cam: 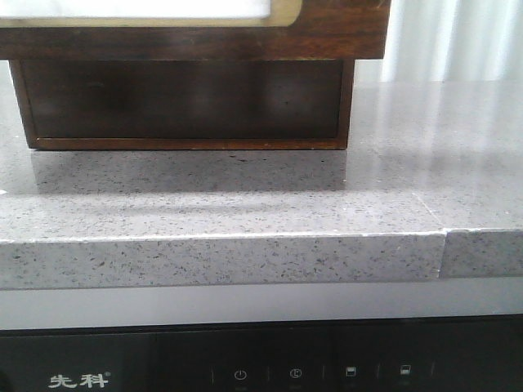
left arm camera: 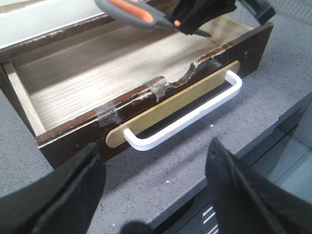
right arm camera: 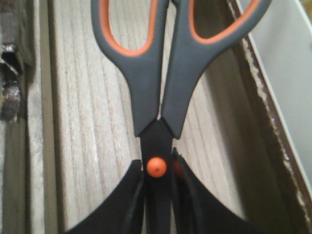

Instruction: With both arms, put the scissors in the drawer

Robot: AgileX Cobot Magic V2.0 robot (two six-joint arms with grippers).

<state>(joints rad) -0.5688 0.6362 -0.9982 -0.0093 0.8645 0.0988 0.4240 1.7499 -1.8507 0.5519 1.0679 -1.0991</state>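
The drawer (left arm camera: 73,134) stands pulled open on the counter, its pale wood floor bare. Its dark brown front carries a tan plate and a white handle (left arm camera: 190,117). In the front view only this front (cam: 327,33) shows, at the top edge. My right gripper (right arm camera: 157,180) is shut on the scissors (right arm camera: 156,73) at the blades near the orange pivot. It holds them above the drawer floor (right arm camera: 87,122), with the grey and orange handles pointing away. The left wrist view shows the scissors (left arm camera: 131,12) and right gripper (left arm camera: 204,14) over the drawer's far side. My left gripper (left arm camera: 153,161) is open and empty above the counter in front of the handle.
The grey speckled counter (cam: 245,196) ends in a front edge, with a black appliance panel (cam: 245,367) below it. The top rim of the drawer front is chipped and patched with clear tape (left arm camera: 158,87). A white surface (left arm camera: 39,19) lies behind the drawer.
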